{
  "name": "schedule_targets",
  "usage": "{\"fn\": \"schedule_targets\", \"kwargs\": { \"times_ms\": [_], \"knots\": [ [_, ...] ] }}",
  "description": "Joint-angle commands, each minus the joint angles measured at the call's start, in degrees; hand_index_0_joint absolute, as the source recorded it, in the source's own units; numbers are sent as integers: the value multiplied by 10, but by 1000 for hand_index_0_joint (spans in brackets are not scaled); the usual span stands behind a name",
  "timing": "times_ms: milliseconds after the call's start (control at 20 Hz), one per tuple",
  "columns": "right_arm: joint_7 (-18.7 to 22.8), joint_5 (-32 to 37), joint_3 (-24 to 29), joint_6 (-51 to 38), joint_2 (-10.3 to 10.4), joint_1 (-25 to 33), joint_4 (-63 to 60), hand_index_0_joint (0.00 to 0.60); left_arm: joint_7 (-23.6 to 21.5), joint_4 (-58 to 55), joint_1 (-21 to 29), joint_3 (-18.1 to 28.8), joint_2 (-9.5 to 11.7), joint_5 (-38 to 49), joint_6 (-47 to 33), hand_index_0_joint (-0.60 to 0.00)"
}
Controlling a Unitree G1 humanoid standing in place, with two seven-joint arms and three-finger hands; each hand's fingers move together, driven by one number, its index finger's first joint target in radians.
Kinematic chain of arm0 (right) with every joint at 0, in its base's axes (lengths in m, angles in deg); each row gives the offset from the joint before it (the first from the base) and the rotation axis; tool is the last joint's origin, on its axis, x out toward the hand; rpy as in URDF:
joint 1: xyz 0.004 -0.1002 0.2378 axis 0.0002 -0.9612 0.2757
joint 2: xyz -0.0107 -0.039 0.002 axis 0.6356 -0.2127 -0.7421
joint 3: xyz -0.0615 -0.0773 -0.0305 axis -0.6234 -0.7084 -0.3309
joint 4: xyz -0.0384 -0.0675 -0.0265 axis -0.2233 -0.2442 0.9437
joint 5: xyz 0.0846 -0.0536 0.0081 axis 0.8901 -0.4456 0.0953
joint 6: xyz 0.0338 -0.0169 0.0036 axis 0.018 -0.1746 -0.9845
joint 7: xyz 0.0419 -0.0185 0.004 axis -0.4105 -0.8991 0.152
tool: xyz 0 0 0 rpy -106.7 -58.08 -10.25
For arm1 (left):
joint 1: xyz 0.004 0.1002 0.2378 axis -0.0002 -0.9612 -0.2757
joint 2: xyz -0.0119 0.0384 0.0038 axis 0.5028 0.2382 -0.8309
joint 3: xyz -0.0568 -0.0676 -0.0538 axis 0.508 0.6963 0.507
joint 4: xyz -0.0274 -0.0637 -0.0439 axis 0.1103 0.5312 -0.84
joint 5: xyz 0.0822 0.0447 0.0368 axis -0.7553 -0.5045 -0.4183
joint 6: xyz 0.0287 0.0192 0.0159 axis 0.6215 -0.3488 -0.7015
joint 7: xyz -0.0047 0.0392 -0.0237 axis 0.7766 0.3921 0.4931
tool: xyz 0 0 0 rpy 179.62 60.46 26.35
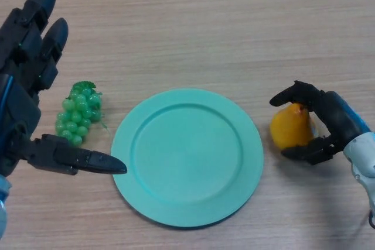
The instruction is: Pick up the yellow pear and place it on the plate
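A yellow pear (289,129) lies on the wooden table just right of the teal plate (186,156). My right hand (328,118) comes in from the right edge and is curled round the pear, one finger arching over its top and another under its near side. The pear rests on the table, apart from the plate's rim. My left hand (29,80) hovers at the far left with its fingers straight and thumb pointing toward the plate, holding nothing.
A bunch of green grapes (78,113) lies left of the plate, partly beside my left hand. Bare wooden tabletop (205,21) stretches across the far side.
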Motion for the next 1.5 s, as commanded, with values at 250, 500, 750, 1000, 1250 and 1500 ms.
{"fn": "schedule_targets", "kwargs": {
  "times_ms": [250,500,750,1000,1250,1500],
  "knots": [
    [-45,214,8,241,60,-19,353,600,-31,-39,21,34,21,47,-50,0],
    [5,280,-124,268,72,-38,420,600,-35,-38,19,39,22,57,-64,0],
    [-1,285,-212,243,73,-57,381,600,-35,-38,15,45,21,60,-71,0],
    [-51,273,-216,339,73,-70,414,400,-38,-35,21,42,28,48,-65,0],
    [4,296,-203,312,73,-54,472,0,-35,-37,18,31,19,38,-74,0],
    [18,318,-142,309,73,-62,577,0,-30,-39,18,22,20,32,-62,0]
  ]
}}
